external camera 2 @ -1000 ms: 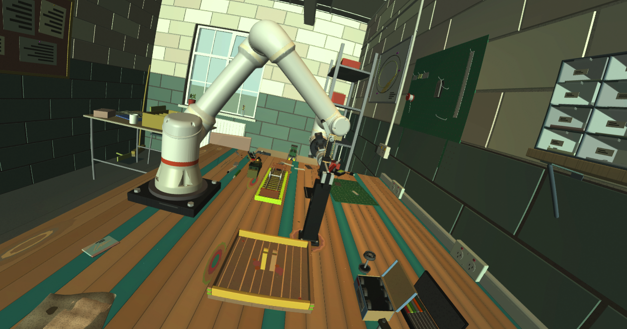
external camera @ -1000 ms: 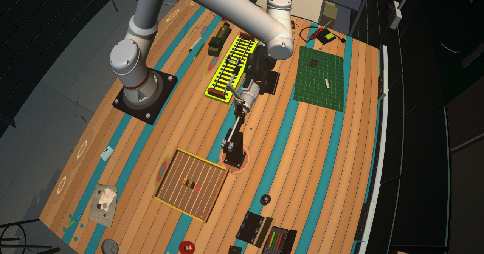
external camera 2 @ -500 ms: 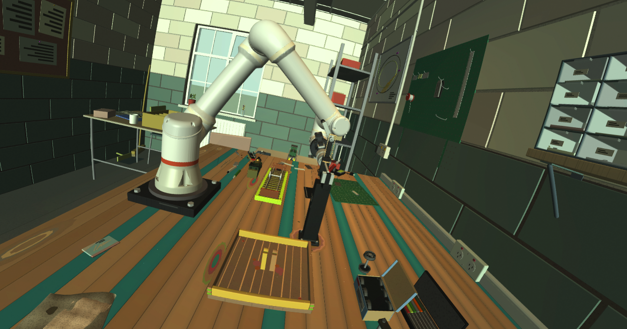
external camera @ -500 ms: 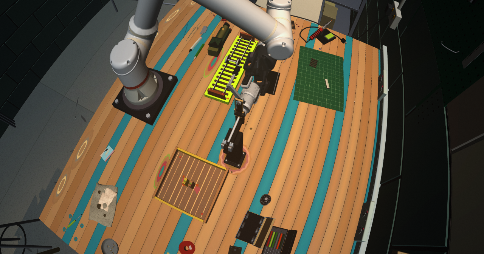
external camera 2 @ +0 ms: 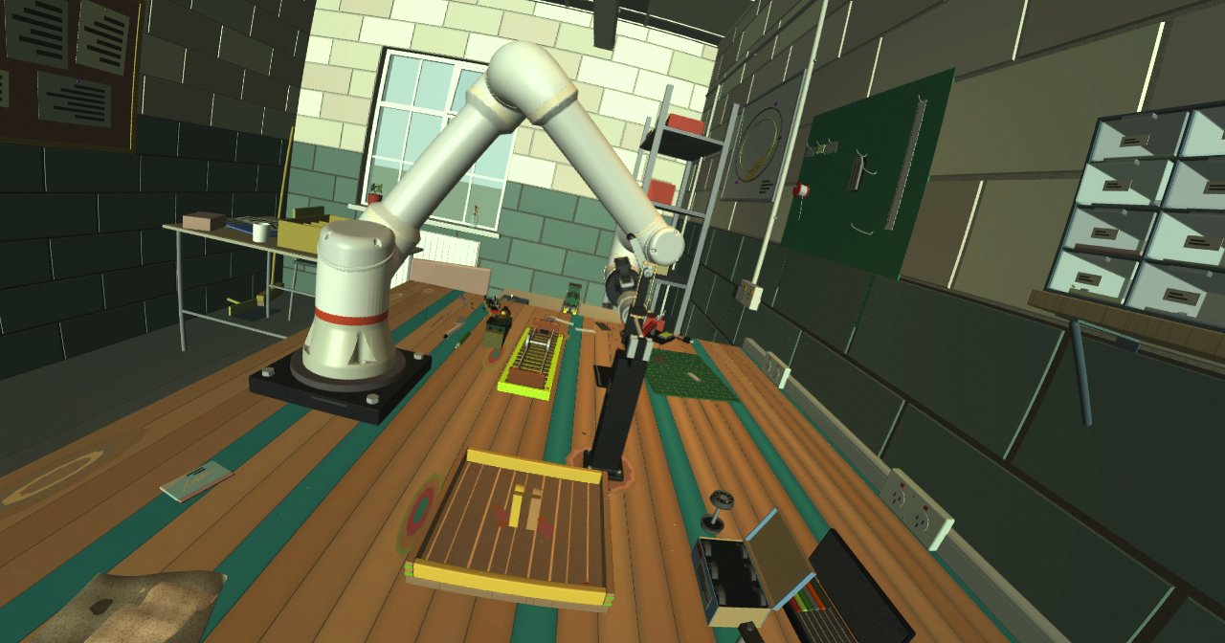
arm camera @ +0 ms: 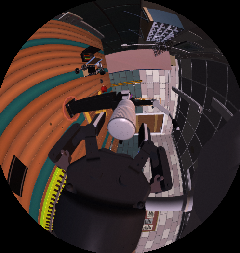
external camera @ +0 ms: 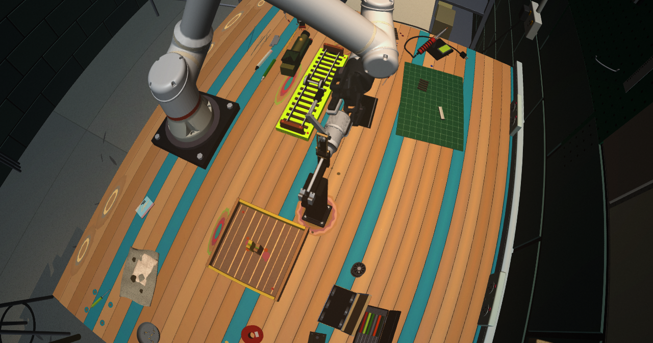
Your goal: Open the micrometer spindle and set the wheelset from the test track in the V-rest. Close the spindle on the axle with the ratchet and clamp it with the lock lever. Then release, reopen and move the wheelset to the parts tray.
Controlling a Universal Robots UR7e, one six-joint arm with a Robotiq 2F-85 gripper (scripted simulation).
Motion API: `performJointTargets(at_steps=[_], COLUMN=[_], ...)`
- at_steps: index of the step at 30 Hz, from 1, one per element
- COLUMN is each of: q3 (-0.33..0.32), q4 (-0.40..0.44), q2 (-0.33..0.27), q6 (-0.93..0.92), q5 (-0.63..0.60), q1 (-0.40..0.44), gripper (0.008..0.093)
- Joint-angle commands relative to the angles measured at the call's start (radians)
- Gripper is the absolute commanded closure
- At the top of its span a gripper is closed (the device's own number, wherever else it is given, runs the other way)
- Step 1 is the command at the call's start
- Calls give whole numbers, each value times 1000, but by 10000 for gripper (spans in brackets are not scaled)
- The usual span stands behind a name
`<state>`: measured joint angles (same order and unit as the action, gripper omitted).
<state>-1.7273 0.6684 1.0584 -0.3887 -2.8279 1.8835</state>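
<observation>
The wheelset [external camera: 317, 86] on the yellow-green test track [external camera: 314, 90] is in plain view. The micrometer stands on a black post [external camera: 316, 199] rising from a pink-ringed base, with its knurled silver thimble [external camera: 337, 127] [arm camera: 122, 118] at the top end pointing toward me. My gripper [arm camera: 122, 131] is open, its fingers on either side of the thimble's end and holding nothing. The grey lock lever [arm camera: 165, 112] sticks out to the side of the micrometer frame. The parts tray [external camera: 258, 249] lies on the bench beside the post's base, with small coloured pieces in it.
An open box with wheels and a case of coloured tools [external camera: 360, 316] sit at the near edge, with a loose black wheel [external camera: 358, 269] close by. A green cutting mat [external camera: 431, 105] lies right of the track, a model locomotive [external camera: 295, 52] left of it.
</observation>
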Motion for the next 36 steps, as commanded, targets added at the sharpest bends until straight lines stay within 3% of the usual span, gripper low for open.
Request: performJointTargets(at_steps=[1,8,14,21,36], q3=[11,86,102,223,231], q4=[-4,-35,-42,-93,-102], q2=[-5,-50,-59,-128,-127], q6=[0,0,0,0,0], q5=[10,80,94,181,185], q1=[12,82,95,183,186], gripper=[294,294,294,294,294])
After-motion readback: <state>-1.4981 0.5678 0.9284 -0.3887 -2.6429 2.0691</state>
